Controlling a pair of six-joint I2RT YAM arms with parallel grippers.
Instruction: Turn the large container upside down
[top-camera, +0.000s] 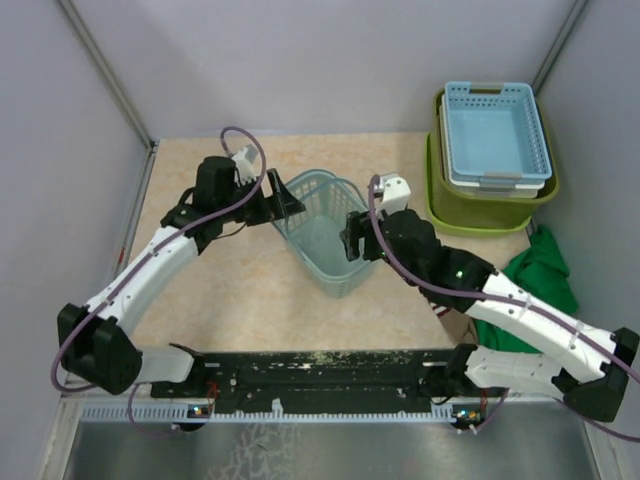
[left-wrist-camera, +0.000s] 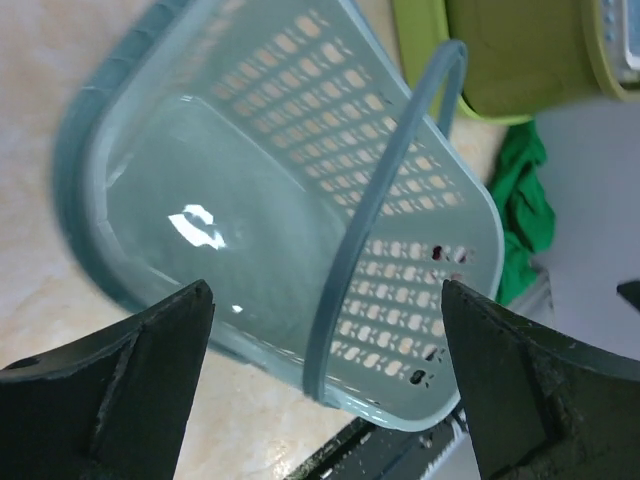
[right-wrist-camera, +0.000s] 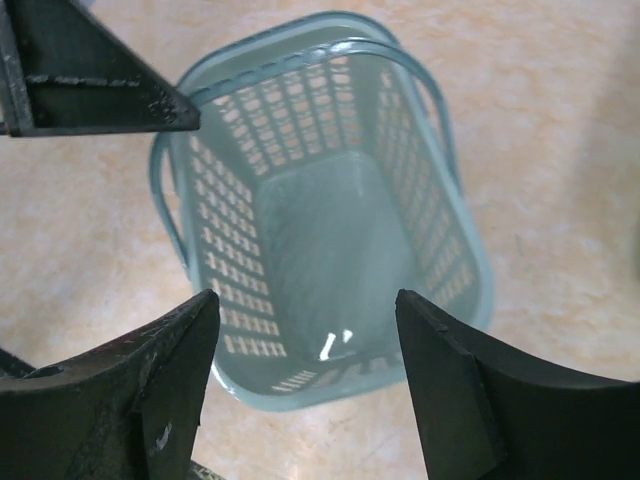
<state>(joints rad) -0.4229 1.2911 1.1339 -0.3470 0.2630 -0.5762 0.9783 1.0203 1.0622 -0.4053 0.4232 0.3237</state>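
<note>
A lime-green smooth-walled tub stands upright at the back right with a white and a light-blue basket nested inside it; its wall also shows in the left wrist view (left-wrist-camera: 500, 60). Both arms are at the large container, a teal perforated basket (top-camera: 325, 235) in the middle of the table. My left gripper (top-camera: 285, 205) is open at that basket's left rim, with the basket's thin handle (left-wrist-camera: 370, 230) seen between its jaws. My right gripper (top-camera: 352, 240) is open at the basket's right side, above its open top (right-wrist-camera: 330, 210), holding nothing.
A green cloth (top-camera: 540, 275) lies crumpled to the right of the right arm, in front of the tub. The left arm's dark finger (right-wrist-camera: 90, 70) reaches into the right wrist view at top left. Grey walls close in the table on the left, back and right.
</note>
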